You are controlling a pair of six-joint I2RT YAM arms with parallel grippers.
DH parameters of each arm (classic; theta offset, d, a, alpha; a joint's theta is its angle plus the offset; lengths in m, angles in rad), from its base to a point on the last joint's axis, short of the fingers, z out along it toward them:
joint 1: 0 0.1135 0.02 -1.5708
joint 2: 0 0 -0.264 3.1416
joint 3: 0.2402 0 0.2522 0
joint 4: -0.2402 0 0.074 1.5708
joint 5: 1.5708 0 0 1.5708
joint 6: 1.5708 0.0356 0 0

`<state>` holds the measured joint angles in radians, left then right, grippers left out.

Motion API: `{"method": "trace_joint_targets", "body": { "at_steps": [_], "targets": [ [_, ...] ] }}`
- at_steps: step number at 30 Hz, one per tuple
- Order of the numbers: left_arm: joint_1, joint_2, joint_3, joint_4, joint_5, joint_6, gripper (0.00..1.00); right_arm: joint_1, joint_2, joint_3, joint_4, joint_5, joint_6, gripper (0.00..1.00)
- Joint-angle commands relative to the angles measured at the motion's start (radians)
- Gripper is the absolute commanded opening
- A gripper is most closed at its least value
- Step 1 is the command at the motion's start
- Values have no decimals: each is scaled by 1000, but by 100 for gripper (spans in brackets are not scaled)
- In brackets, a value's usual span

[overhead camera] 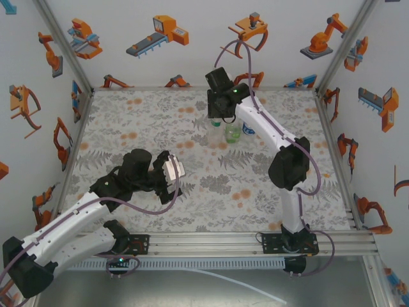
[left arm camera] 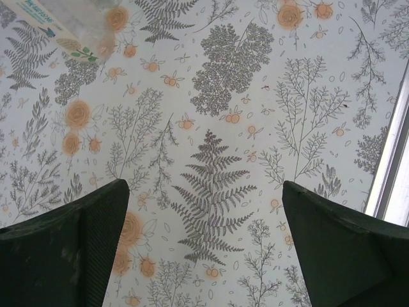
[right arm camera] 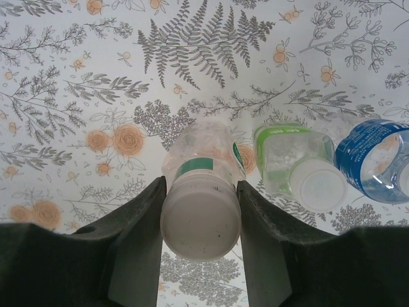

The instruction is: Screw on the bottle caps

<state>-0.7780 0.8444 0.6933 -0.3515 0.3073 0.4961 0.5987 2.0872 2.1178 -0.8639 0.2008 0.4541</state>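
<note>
The right gripper (right arm camera: 201, 192) is pinching the white cap (right arm camera: 200, 220) from both sides. The cap is sitting on top of the clear bottle (right arm camera: 201, 150), which is standing upright near the middle of the far edge of the tabletop (overhead camera: 128, 128). The bottle's long axis is running straight up to the cap, which the gripper is meeting at a slant, and the coming twist is probably going to turn about that same vertical line. The green bottle (right arm camera: 281, 157) is standing just beside it on the right, with the blue-labelled bottle (right arm camera: 374, 157) beyond. The left gripper (left arm camera: 204, 192) is hanging spread wide and empty over the left half of the tabletop, well apart from the bottles, making the right arm the nearer one.
</note>
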Motion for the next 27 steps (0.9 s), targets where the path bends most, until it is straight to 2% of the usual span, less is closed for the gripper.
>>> {"method": "trace_joint_targets", "body": {
  "at_steps": [1,8,14,18,22,26,27],
  "targets": [
    [4,5,-1,11,23,20,97,-7,17,39,-24,19,-16,41],
    [6,21,-2,28,32,9,97,-7,-20,71,-32,21,-39,55],
    [6,57,17,48,33,-12,97,-10,-94,51,-38,37,-56,60],
    [6,78,13,79,-12,-32,97,-16,-164,8,-48,73,-75,65],
    [18,127,12,113,-72,-65,97,-35,-253,-84,-37,122,-103,81],
    [35,182,8,160,-176,-105,97,-62,-334,-194,-25,177,-158,91],
    [38,194,2,181,-212,-117,97,-67,-355,-229,-17,204,-174,98]
  ]
}}
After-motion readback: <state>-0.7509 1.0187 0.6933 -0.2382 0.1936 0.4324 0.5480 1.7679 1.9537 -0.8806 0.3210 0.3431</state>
